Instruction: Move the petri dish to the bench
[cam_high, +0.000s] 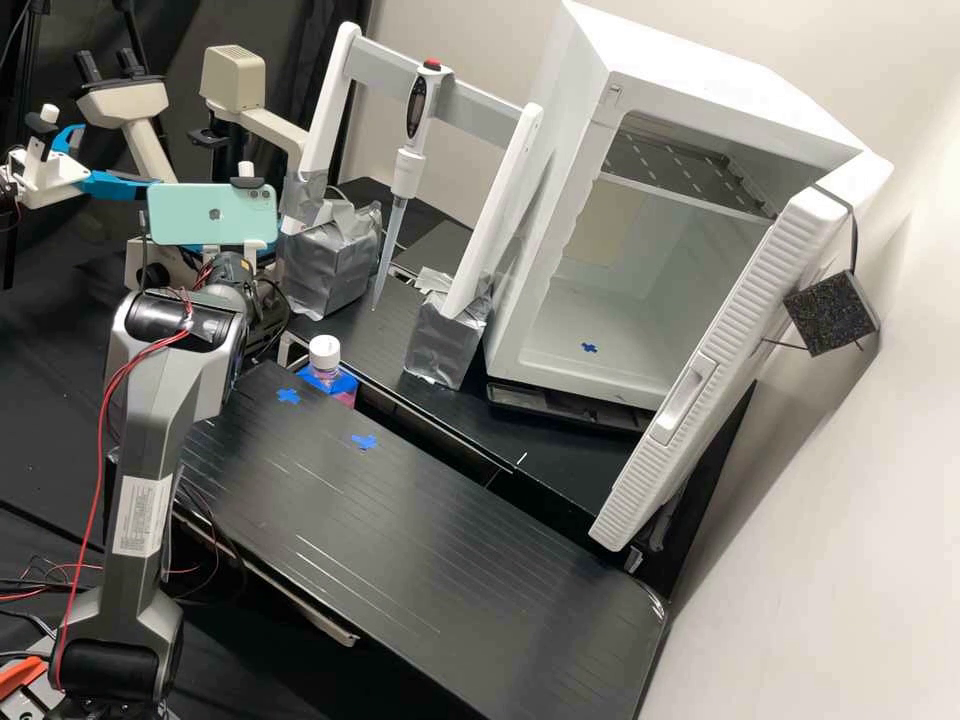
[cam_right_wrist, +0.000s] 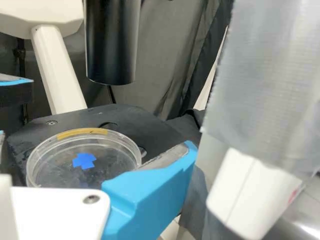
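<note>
Claw (cam_right_wrist: 95, 145) stands spread at the petri dish (cam_right_wrist: 55, 162) on the microscope stage (cam_right_wrist: 137, 121), so the pick-up likely needs a level, gentle squeeze.

- Petri dish (cam_right_wrist: 106, 161): clear, round, shallow, with an amber strip along its rim.
- It lies flat on the black microscope stage (cam_right_wrist: 157, 137).

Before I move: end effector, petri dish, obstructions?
End effector open at petri dish. Dish on black microscope stage. Black cylinder overhead, may limit lift.
</note>
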